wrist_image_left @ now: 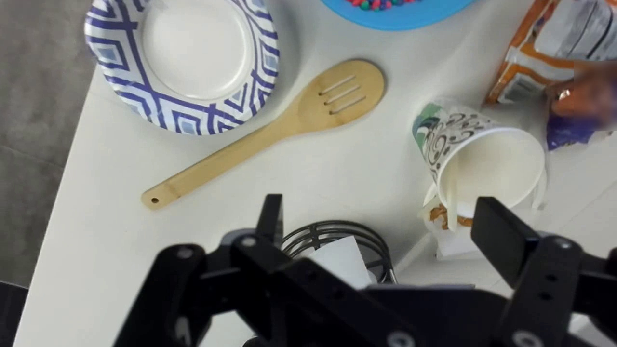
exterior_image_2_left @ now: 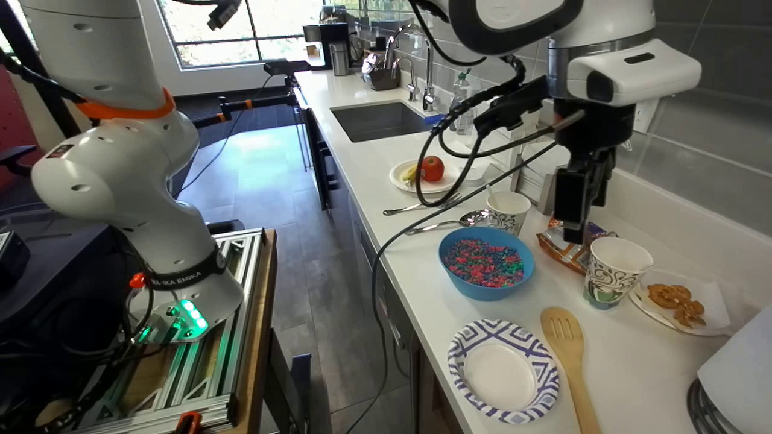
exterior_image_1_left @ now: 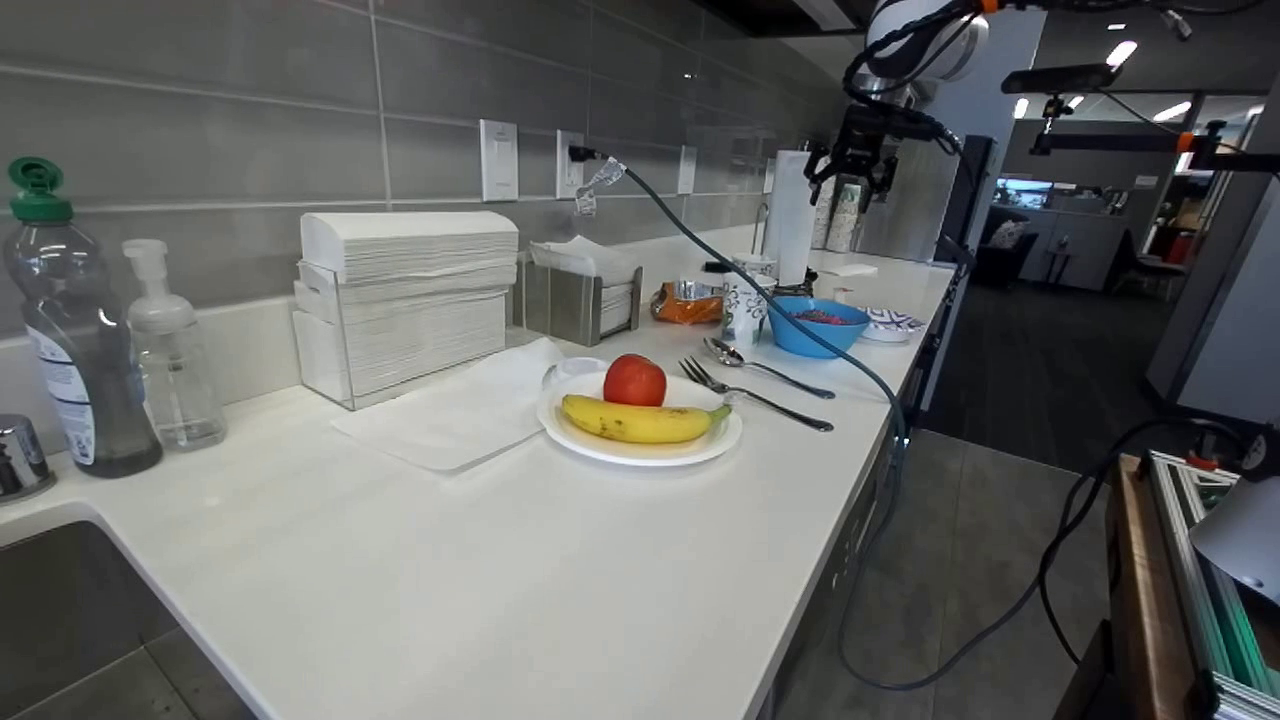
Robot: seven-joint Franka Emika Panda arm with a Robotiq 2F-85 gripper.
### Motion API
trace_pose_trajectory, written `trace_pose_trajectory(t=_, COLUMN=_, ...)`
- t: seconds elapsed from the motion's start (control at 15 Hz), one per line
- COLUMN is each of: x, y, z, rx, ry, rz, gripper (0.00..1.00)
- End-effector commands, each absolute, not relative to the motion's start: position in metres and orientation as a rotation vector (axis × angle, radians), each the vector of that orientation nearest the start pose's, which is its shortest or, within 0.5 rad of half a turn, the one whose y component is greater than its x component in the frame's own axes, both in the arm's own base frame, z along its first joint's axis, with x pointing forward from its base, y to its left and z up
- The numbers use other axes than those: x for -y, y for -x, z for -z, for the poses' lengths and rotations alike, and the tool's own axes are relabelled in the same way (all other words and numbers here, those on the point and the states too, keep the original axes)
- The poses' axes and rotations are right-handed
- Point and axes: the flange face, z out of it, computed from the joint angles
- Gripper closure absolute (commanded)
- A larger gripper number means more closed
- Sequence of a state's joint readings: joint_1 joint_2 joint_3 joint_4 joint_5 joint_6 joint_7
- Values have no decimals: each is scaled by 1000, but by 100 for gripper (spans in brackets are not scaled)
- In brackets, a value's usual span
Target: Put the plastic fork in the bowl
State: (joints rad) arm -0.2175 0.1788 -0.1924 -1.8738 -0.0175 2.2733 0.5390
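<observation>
The blue bowl [exterior_image_2_left: 482, 293], holding small coloured bits, stands on the counter; it also shows in the wrist view [wrist_image_left: 407, 20] and in an exterior view [exterior_image_1_left: 800, 338]. My gripper [exterior_image_2_left: 582, 222] is open and empty, high above the counter near a paper cup [exterior_image_2_left: 609, 280]. In the wrist view my fingers [wrist_image_left: 380, 200] are wide apart. A pale utensil handle [wrist_image_left: 451, 193] leans out of that cup; its head is hidden. Another pale handle [exterior_image_2_left: 491, 196] stands in the farther cup [exterior_image_2_left: 509, 212]. I cannot tell which is the plastic fork. A silver fork [exterior_image_1_left: 755, 397] lies beside the fruit plate.
A silver spoon [exterior_image_1_left: 768, 369], a fruit plate [exterior_image_1_left: 640, 457], a snack bag [exterior_image_2_left: 561, 248], a pretzel plate [exterior_image_2_left: 718, 319], a patterned plate [exterior_image_2_left: 464, 386], a wooden spatula [exterior_image_2_left: 567, 346] and a paper towel roll [exterior_image_2_left: 745, 361] are on the counter. A cable [exterior_image_1_left: 700, 235] hangs across from the wall.
</observation>
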Motion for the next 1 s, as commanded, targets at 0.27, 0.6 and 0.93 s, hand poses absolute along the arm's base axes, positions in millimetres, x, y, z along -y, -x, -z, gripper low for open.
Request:
trace_pose_trajectory(t=0.27, x=269, y=-660, z=-416, rx=-1750, ry=2538, rz=340, gripper=0)
trace_pose_trajectory(t=0.6, x=271, y=-663, z=-407, rx=-1741, ry=2570, rz=332, gripper=0)
trace_pose_trajectory(t=0.93, x=276, y=-672, z=-406, rx=-1754, ry=2539, rz=338, gripper=0)
